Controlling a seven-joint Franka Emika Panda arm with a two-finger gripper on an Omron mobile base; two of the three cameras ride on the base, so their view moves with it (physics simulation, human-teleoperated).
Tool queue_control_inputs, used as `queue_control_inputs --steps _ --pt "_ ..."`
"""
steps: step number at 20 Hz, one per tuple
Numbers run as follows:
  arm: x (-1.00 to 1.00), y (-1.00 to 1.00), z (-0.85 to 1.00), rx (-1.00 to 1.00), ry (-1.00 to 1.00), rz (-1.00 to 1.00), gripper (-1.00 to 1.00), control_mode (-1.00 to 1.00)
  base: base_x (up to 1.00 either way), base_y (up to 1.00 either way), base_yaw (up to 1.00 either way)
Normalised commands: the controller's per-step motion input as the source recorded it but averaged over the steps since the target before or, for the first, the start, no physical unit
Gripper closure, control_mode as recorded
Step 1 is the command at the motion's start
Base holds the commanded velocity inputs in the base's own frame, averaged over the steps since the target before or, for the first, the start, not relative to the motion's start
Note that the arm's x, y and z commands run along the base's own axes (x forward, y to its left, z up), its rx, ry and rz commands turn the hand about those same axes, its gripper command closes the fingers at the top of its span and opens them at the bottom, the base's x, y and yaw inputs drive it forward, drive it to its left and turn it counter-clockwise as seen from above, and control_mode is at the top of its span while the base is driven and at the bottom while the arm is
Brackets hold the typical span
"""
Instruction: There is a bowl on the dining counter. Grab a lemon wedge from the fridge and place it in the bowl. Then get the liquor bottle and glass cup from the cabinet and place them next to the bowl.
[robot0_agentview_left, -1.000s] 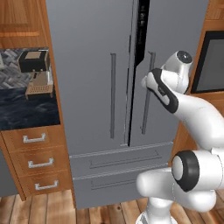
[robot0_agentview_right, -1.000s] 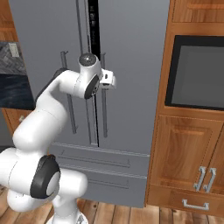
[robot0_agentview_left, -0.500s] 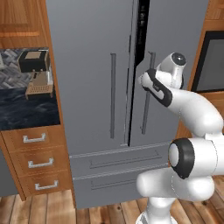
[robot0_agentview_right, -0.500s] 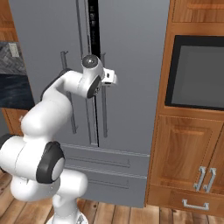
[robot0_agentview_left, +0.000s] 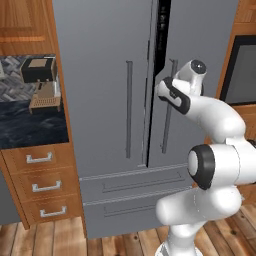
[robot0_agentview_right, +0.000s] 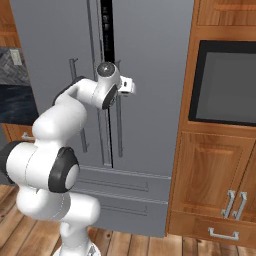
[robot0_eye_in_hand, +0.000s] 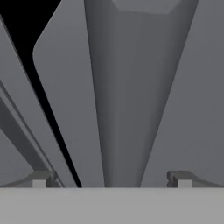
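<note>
- Right at the tall grey double-door fridge, the white arm's two-finger gripper is up close to the long grey bar handle of the right door.
- Its two small dark finger tips stand wide apart, one at 9 o'clock of the bar and one at 3 o'clock, with nothing pinched yet.
- From the left base view, the gripper sits near the top part of that handle, just at 3 o'clock of the thin black gap between the two doors.
- The right door looks open just a crack, and past it is only dark.
- To do this step well, I think the hand should slide forward until the bar is deep between the fingers, then squeeze it snugly.
- Next it should pull slowly in a curve, the way the door swings, so the bar does not slip out.
- The fridge is the box that should hold the lemon wedge, but what is in it cannot be seen yet.
- At 9 o'clock of the fridge is a dark marbled counter top with a small black and tan machine on it, above brown wooden drawers.
</note>
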Motion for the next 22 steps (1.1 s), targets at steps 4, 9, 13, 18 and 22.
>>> queue_control_inputs --steps 4,9,13,18,22 --pt "0.50 0.00 -0.08 0.00 -0.01 0.00 1.00 -1.00 0.00 0.00 0.00" --pt "0.43 0.00 -0.11 0.00 0.00 0.00 1.00 -1.00 0.00 0.00 0.00" --pt "0.00 -0.02 -0.02 -0.01 0.02 0.00 1.00 -1.00 0.00 0.00 0.00" --pt "-0.12 -0.31 0.00 0.01 0.00 -0.04 1.00 -1.00 0.00 0.00 0.00" --pt "-0.88 -0.70 0.04 0.06 0.00 -0.09 1.00 -1.00 0.00 0.00 0.00"
